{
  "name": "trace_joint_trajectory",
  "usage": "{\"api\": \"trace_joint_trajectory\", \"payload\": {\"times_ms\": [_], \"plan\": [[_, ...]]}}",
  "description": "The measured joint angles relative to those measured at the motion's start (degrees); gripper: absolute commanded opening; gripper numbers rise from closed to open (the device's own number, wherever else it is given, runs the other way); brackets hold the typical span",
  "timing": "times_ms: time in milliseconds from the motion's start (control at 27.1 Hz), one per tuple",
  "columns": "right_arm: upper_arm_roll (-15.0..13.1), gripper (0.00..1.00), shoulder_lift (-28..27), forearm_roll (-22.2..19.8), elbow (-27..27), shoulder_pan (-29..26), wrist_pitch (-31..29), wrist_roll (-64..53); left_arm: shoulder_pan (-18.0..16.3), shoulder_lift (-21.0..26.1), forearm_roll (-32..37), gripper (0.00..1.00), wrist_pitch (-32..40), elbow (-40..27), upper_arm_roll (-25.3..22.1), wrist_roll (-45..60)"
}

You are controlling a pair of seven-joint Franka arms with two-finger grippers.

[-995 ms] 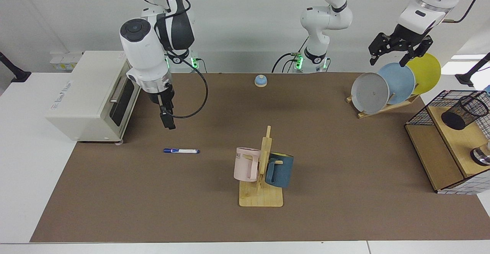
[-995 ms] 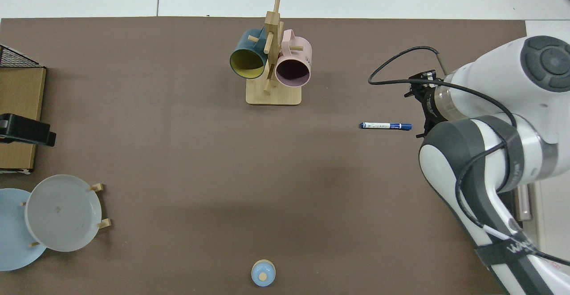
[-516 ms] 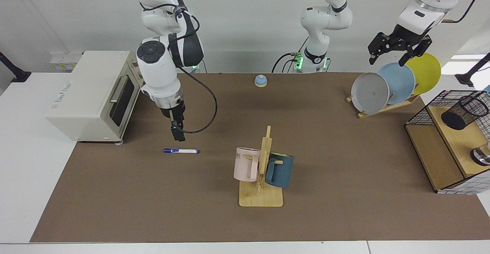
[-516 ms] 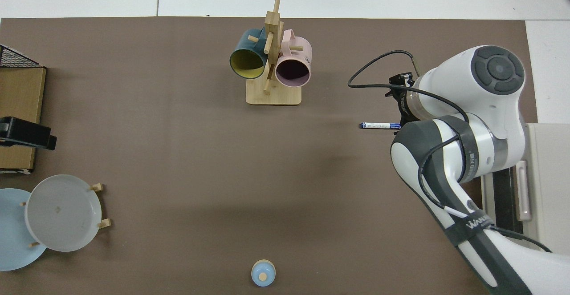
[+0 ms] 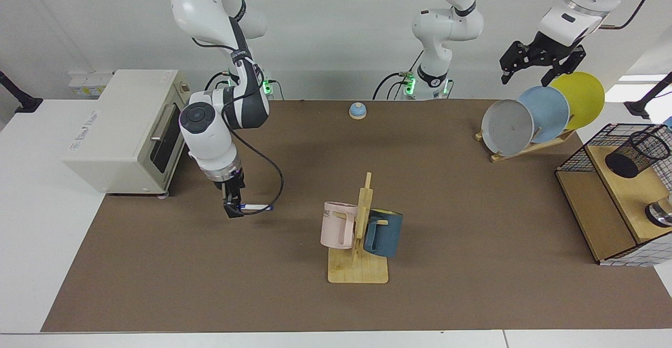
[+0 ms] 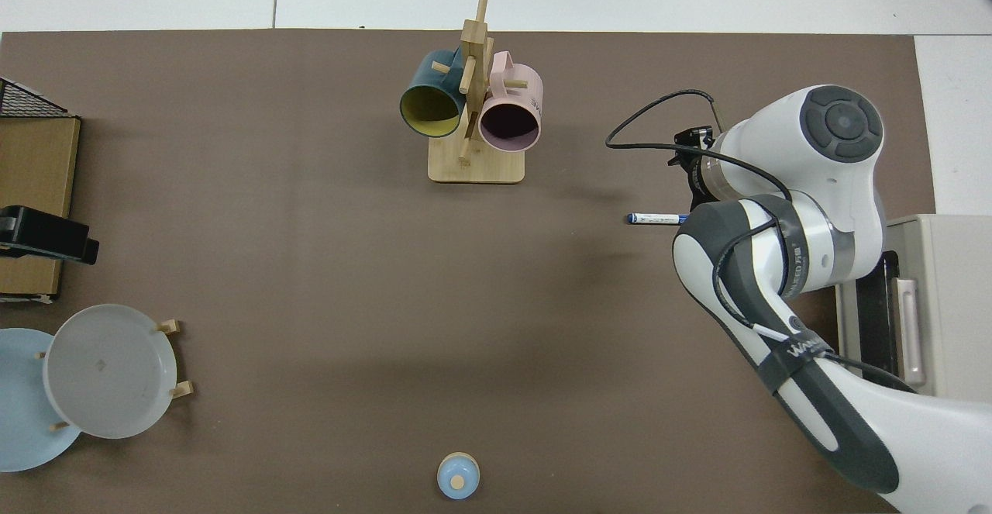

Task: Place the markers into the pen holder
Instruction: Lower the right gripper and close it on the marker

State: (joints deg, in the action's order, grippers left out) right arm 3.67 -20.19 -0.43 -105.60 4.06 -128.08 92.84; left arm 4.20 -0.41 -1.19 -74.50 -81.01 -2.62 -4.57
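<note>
The marker [image 5: 258, 207] lies flat on the brown mat, white barrel with blue ends. My right gripper [image 5: 232, 209] points straight down and is at the marker's cap end, a little above the mat and covering that end. From above, the right arm hides the gripper and only the marker's [image 6: 655, 219] other half shows. The pen holder [image 5: 637, 154], a black mesh cup, stands upright on the wooden shelf at the far side of the table. My left gripper [image 5: 535, 69] hangs open and empty above the plate rack, where the arm waits.
A mug tree [image 5: 358, 243] with a pink and a blue mug stands mid-table. A rack of three plates [image 5: 541, 114], a wire-grid shelf [image 5: 604, 180], a toaster oven [image 5: 128, 127] and a small blue bell [image 5: 357, 110] ring the mat.
My right arm has swung forward and down, bringing its gripper from above the mat to just above the marker's cap end. The left gripper has shifted slightly. The marker has not moved.
</note>
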Motion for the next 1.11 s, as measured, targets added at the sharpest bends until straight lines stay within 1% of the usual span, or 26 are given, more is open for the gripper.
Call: {"api": "trace_joint_trajectory", "payload": {"times_ms": [258, 516, 921, 1031, 1068, 1105], "plan": [[0.08, 1.00, -0.43, 0.00, -3.54, -0.02, -3.64, 0.00, 0.01, -0.63, 0.00, 1.00, 0.29, -0.64, 0.34, 0.07], [0.15, 1.00, -0.42, 0.00, -4.15, 0.01, -4.29, 0.00, 0.01, -0.65, 0.00, 1.00, 0.30, -0.84, 0.28, 0.09], [0.29, 1.00, -0.51, 0.00, -6.79, 0.25, -9.36, -0.01, -0.05, -0.73, 0.00, 1.00, 0.30, -0.96, -0.40, 0.10], [0.27, 0.98, -0.53, 0.00, -7.00, 0.21, -9.56, -0.19, -0.05, -0.77, 0.00, 1.00, 0.30, -0.99, -0.42, 0.10], [0.27, 0.97, -0.53, 0.00, -7.05, 0.21, -9.56, -0.38, -0.05, -0.78, 0.00, 1.00, 0.30, -1.00, -0.42, 0.10], [0.26, 0.93, -0.53, 0.00, -7.09, 0.20, -9.56, -0.59, -0.05, -0.79, 0.00, 1.00, 0.30, -1.00, -0.42, 0.10]]}}
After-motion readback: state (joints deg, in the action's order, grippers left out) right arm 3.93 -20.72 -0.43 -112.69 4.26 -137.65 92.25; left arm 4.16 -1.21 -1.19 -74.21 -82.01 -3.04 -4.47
